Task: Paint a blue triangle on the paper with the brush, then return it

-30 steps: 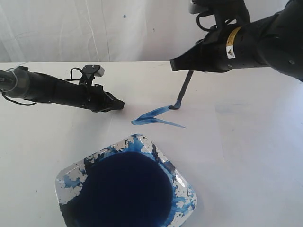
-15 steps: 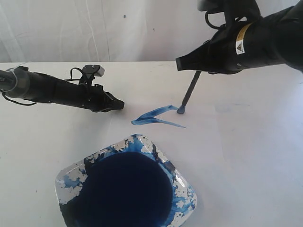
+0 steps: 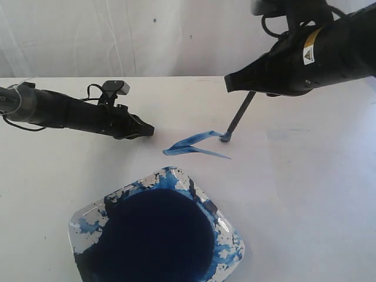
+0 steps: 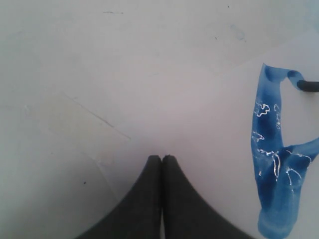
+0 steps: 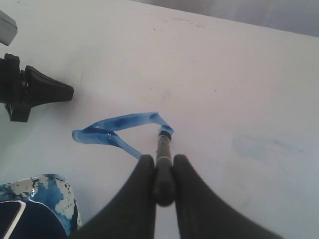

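The right pincer [image 5: 163, 160] is closed on the brush [image 3: 238, 120], a thin black rod with a small ferrule. Its matte black fingers [image 5: 134, 194] clamp the handle from both sides. The brush's long axis tilts steeply: its upper end is in the pincer, and its bristle tip is down on the thin white paper [image 3: 258, 170], at the right end of the blue triangle [image 3: 194, 145]. The triangle is a flat wedge of uneven, glossy strokes, with its apex toward the left pincer [image 4: 162, 160], which is closed and empty.
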Robot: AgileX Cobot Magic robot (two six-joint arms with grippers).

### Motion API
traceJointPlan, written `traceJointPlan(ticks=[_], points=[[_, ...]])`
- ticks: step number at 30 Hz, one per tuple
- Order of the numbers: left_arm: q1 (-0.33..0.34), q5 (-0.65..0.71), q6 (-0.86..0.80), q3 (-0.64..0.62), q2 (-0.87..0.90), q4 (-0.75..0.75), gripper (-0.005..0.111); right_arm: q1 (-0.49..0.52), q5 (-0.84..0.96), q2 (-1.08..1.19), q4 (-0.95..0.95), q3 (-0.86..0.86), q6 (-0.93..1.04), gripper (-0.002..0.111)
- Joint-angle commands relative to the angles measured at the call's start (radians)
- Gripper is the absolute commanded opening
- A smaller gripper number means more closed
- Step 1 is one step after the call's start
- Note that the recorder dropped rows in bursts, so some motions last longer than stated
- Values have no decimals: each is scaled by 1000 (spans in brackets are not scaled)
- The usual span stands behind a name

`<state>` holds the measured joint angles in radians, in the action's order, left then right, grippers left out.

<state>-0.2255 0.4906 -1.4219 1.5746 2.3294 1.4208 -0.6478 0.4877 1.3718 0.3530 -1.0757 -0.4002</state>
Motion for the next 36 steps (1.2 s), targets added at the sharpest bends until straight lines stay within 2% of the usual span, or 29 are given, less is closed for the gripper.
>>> traceJointPlan(ticks=[1,30,36], points=[[-3,13,6,3,1,13,0,-3,49,-34,-24,2,29,0],[-3,13,6,3,1,13,0,-3,214,-125,-99,2,85,0],[-3,13,6,3,1,13,0,-3,256,-167,-167,2,139,0]])
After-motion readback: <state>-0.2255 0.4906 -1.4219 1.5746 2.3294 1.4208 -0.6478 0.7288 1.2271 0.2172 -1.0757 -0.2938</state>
